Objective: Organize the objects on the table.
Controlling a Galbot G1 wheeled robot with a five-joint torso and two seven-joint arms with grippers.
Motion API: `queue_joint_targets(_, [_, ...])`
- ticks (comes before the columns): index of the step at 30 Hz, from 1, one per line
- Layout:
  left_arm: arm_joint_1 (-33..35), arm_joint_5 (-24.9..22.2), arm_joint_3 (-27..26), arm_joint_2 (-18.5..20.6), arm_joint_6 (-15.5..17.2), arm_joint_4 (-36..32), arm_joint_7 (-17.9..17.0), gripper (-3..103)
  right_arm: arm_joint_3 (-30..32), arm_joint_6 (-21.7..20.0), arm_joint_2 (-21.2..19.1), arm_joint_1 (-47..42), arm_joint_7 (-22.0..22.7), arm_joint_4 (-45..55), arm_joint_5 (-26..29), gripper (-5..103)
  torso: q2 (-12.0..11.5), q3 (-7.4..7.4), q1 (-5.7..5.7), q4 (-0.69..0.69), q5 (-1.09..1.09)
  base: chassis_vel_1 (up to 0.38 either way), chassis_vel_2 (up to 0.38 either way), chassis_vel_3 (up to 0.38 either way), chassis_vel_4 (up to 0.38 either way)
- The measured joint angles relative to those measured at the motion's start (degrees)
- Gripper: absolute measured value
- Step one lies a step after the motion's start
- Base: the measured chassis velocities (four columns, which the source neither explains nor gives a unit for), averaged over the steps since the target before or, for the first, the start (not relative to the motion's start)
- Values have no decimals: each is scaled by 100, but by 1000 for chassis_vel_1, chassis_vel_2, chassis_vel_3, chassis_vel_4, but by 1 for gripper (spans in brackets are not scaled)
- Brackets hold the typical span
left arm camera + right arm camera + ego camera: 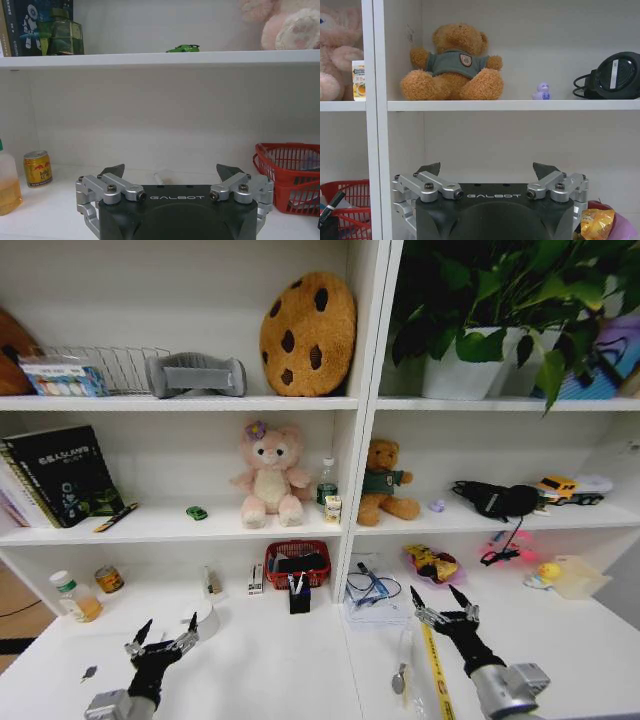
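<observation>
The white table (270, 660) carries scattered small objects below the shelves. My left gripper (169, 624) hovers open and empty over its front left part, facing the shelf's back wall; the left wrist view shows the same open gripper (171, 171). My right gripper (436, 593) is also open and empty over the table's right half, beside a yellow tape measure (435, 660). A tiny green toy car (196, 512) stands on the lower shelf, above the left gripper (183, 48). A gold packet (594, 222) lies on a pink plate (415, 570) close to the right gripper (487, 168).
A red basket (297, 563) and a black pen holder (299, 595) sit at the table's back middle. A bottle (75, 597) and a can (108, 579) stand at the left. Plush toys (268, 475), books (60, 472) and a plant (470, 350) fill the shelves.
</observation>
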Motion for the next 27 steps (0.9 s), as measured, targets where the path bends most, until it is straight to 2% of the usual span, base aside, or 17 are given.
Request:
queue_joint_targets(5, [0, 0, 0, 0, 0, 0, -1, 100, 0, 0, 0, -1, 0, 0, 0, 100, 149, 80, 66, 0, 0, 0, 0, 0, 0])
queue_joint_targets(14, [0, 0, 0, 0, 0, 0, -2, 100, 0, 0, 0, -1, 0, 1, 0, 100, 573, 308, 268, 0, -1, 0, 0, 0, 0])
queue_joint_targets(27, [0, 0, 0, 0, 0, 0, -2, 100, 0, 0, 0, 0, 0, 1, 0, 100, 624, 336, 295, 0, -1, 0, 0, 0, 0])
